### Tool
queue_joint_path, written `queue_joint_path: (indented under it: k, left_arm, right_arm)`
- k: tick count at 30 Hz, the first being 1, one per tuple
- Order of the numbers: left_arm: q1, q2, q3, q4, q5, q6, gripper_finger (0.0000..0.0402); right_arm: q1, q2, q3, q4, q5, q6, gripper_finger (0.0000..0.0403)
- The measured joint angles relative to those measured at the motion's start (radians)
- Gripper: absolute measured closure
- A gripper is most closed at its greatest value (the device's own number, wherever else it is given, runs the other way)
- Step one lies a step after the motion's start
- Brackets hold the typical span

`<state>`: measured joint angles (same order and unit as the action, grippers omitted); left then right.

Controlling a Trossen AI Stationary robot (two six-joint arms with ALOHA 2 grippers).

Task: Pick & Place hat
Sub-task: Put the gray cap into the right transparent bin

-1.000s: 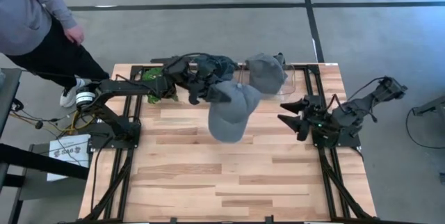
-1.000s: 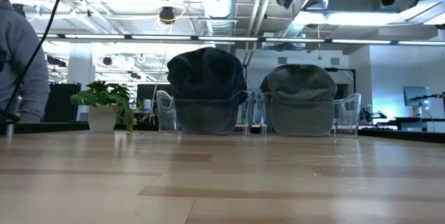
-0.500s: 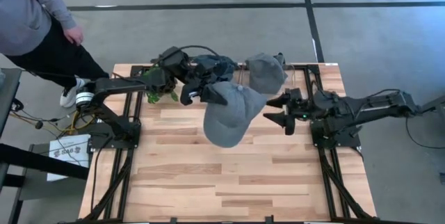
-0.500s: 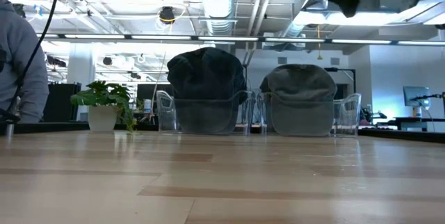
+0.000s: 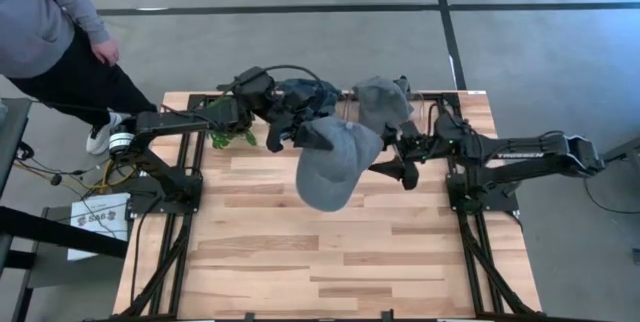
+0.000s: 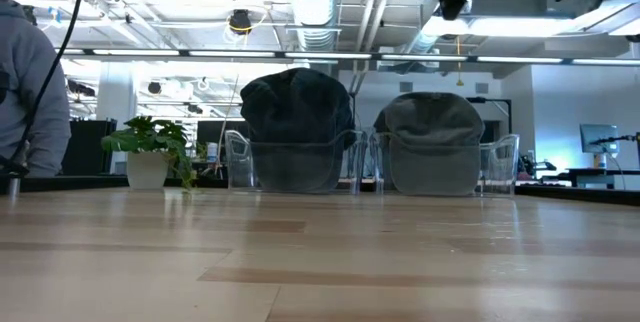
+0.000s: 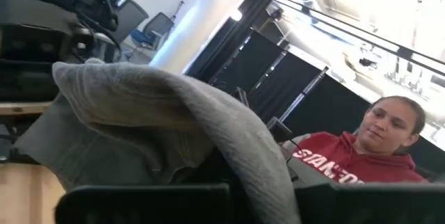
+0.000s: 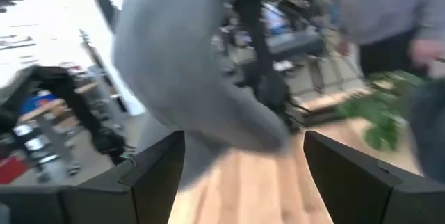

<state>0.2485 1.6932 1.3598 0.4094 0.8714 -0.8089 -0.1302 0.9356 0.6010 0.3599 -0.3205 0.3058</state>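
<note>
I had left gripper clamped on grey hat, held aloft above table centre. Right gripper, fingers apart, sat just beside hat's brim.

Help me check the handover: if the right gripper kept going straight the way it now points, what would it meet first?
Most likely the grey cap that the left gripper holds up above the table. The right gripper, fingers open, points at it from close by, though height is hard to judge.
</note>
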Motion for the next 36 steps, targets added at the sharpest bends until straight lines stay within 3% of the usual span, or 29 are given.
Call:
queue_joint_path:
  k: [7, 15, 19, 26, 31, 36]
  left_arm:
    - [0.0, 0.0, 0.0, -0.044, -0.056, 0.014, 0.0393]
    - [0.0, 0.0, 0.0, -0.219, -0.17, 0.103, 0.0393]
    - [0.0, 0.001, -0.001, -0.228, -0.233, 0.14, 0.0391]
    - [0.001, 0.001, -0.002, -0.246, -0.273, 0.204, 0.039]
    - [0.001, 0.001, -0.002, -0.243, -0.287, 0.242, 0.0372]
    - [-0.002, 0.001, -0.002, -0.239, -0.283, 0.298, 0.0329]
  right_arm:
    - [-0.002, 0.055, 0.028, 0.053, -0.127, 0.0, 0.0117]
    - [-0.003, 0.061, 0.072, 0.053, -0.129, -0.027, 0.0124]
    - [-0.003, 0.061, 0.073, 0.007, -0.119, -0.019, 0.0182]
    - [-0.002, 0.06, 0.073, -0.039, -0.118, -0.037, 0.038]
    - [0.005, 0.058, 0.073, -0.047, -0.084, -0.044, 0.0379]
    - [0.005, 0.057, 0.073, -0.065, -0.08, -0.045, 0.0394]
